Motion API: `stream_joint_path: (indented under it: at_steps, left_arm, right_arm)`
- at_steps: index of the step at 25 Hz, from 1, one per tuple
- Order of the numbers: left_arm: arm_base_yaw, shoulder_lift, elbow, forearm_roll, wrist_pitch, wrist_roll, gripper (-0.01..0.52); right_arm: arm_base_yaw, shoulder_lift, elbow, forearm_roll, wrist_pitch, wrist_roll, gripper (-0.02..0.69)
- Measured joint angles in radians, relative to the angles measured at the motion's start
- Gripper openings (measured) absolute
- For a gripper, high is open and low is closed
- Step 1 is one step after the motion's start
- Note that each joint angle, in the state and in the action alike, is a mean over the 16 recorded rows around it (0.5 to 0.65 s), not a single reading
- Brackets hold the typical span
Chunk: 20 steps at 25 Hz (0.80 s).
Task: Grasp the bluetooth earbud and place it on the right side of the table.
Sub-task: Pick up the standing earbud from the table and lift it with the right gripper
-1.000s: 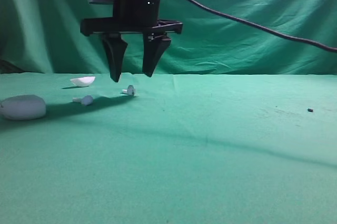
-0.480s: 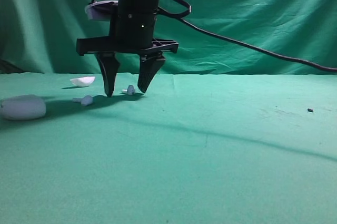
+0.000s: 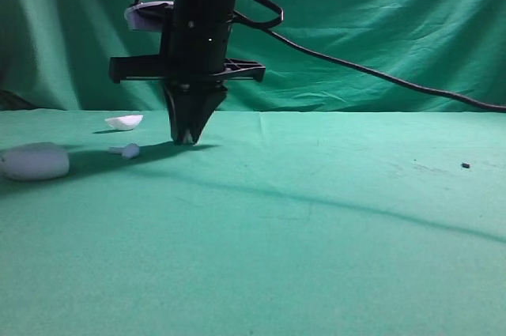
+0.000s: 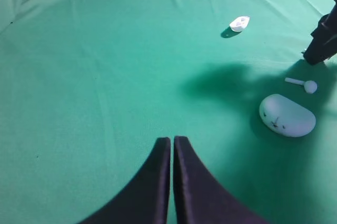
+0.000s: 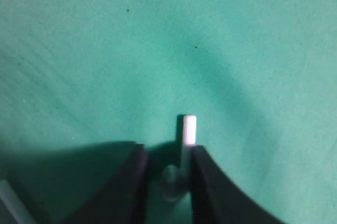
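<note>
Right gripper: the black right gripper [image 3: 187, 140] is pointing down at the flat green cloth table [image 3: 316, 257], its 2 fingers [image 5: 210, 182] nearly together and squeezing the tiny white plastic earbud [image 5: 188, 130].
Earbud held: its round head is sitting between the fingers and its short stem is poking out.
Left gripper: the black left gripper [image 4: 171, 142] is hanging over the cloth, pressed together on nothing.
Other things: 1 more small white earbud [image 3: 126, 149], a smooth white pebble-shaped case [image 3: 33, 161] and a shallow white bowl-like shell [image 3: 125, 121] are lying at the left.

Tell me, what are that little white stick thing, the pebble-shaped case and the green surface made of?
The bluetooth earbud looks like smooth white plastic; its stem catches the light. The case seems the same plastic, matte, evenly rounded. The table is covered in green cloth, judging by its faint creases and dull weave.
</note>
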Motion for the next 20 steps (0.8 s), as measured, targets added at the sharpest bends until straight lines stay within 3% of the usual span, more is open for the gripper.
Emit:
stream_joint_path:
  at_steps: [7,20]
  left_arm:
    - [0.000,0.000,0.000,0.000,0.000,0.000,0.000]
    - [0.000,0.000,0.000,0.000,0.000,0.000,0.000]
  right_arm:
    - [-0.006,-0.009,-0.013,-0.012,0.028,0.003,0.088]
    - [-0.090,-0.190,-0.018,-0.046,0.165,0.003,0.083]
